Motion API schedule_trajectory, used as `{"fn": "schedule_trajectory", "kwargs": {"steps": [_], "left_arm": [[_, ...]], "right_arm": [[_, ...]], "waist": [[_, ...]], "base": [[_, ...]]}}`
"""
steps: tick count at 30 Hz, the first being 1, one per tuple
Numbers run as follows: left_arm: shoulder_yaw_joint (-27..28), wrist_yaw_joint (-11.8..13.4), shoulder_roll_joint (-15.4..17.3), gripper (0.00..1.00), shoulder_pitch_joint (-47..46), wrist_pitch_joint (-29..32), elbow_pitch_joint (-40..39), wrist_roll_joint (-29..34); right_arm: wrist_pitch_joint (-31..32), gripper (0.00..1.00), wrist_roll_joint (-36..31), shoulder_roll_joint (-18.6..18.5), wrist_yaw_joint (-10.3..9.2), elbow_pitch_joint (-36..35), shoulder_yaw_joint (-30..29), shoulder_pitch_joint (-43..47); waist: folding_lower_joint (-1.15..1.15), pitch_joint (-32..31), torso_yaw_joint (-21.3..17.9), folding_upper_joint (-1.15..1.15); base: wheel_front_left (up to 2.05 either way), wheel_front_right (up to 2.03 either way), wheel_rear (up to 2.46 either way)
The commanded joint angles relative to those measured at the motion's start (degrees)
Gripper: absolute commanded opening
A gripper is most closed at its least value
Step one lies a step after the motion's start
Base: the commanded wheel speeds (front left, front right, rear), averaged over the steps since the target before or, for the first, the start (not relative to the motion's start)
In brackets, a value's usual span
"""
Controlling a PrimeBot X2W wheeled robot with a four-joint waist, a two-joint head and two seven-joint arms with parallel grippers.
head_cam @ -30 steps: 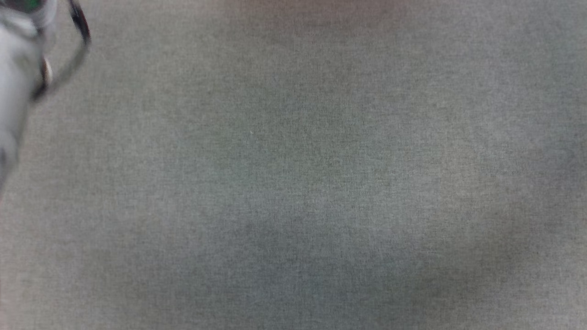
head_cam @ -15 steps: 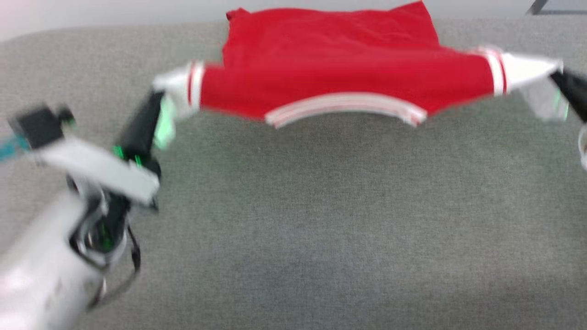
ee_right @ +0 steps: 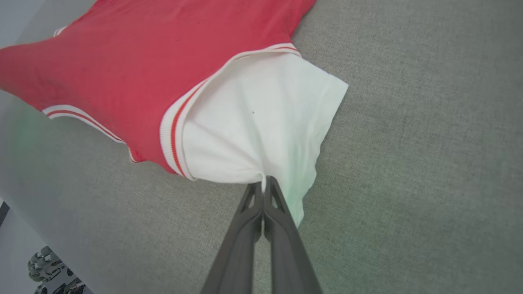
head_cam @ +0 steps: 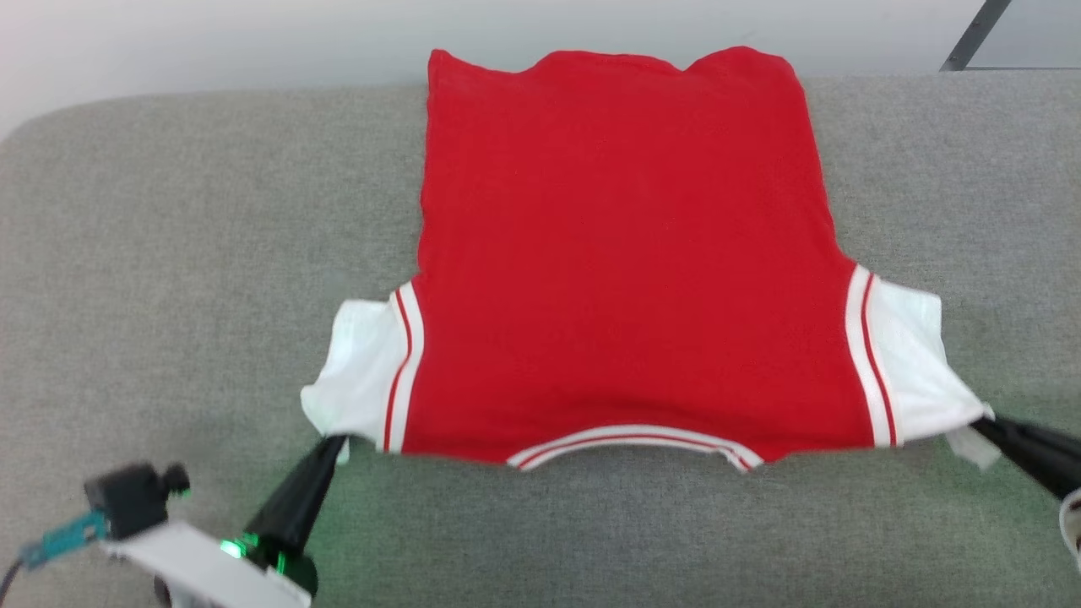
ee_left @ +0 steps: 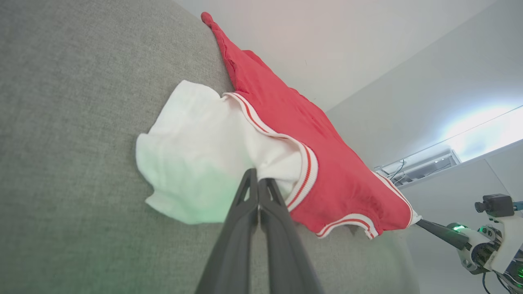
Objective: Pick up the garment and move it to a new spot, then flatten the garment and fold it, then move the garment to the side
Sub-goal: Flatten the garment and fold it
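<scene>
In the head view, the left gripper (head_cam: 331,446) rises from the lower left of the frame, dark fingers pressed together on the bottom corner of the left-hand sleeve (head_cam: 363,371); a green glow shows at its base; the left wrist view shows the same grip from close by, the left gripper (ee_left: 257,182) at bottom centre, jaws closed with the white cloth of the left-hand sleeve (ee_left: 196,155) bunching at the tips

The garment (head_cam: 625,279) fills the centre of the head view, stretched between the grippers with its neck end raised above the grey fabric surface (head_cam: 169,253), plain red side up; its striped neck trim (head_cam: 633,439) lies toward the bottom of the frame and its hem at the top, reaching past the surface's far edge in front of the pale wall (head_cam: 253,38); red-and-white stripes mark each shoulder seam

At the right edge of the head view, lower down, the right gripper (head_cam: 986,425) comes in with its jaws closed on the outer corner of the right-hand sleeve (head_cam: 908,371); the right wrist view shows the right gripper (ee_right: 263,185) at bottom centre, fingertips pinched on a gathered point of the right-hand sleeve (ee_right: 261,118), the red body of the garment (ee_right: 143,61) in the upper left; a dark bar (head_cam: 971,38) slants across the upper right corner of the head view
</scene>
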Motion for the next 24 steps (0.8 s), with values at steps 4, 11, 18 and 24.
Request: {"fn": "schedule_trajectory", "kwargs": {"steps": [4, 11, 18, 24], "left_arm": [[2.5, 0.6, 0.9, 0.0, 6.6, -0.2, -4.4, 0.7], [8.0, 2.4, 2.5, 0.0, 17.7, -0.2, -12.9, 1.8], [10.9, 4.9, 3.4, 0.0, 24.5, -0.2, -19.7, 3.7], [9.8, 4.8, 2.5, 0.0, 21.9, 0.9, -19.8, 4.3]], "right_arm": [[2.6, 0.0, -0.8, 0.1, -0.08, -4.5, -5.8, 8.0], [8.7, 0.0, -2.4, 3.0, -0.08, -13.4, -17.5, 21.1], [16.1, 0.0, -5.6, 8.8, -0.07, -22.4, -28.7, 31.0], [22.6, 0.0, -8.5, 12.6, -0.07, -25.9, -29.5, 31.5]], "waist": [[0.0, -0.1, 0.0, 0.0], [0.0, -0.1, 0.2, 0.0], [0.0, 0.4, 0.4, 0.0], [0.0, 1.1, 0.2, 0.0]], "base": [[0.0, 0.0, 0.0], [0.0, 0.0, 0.0], [0.0, 0.0, 0.0], [0.0, 0.0, 0.0]]}}
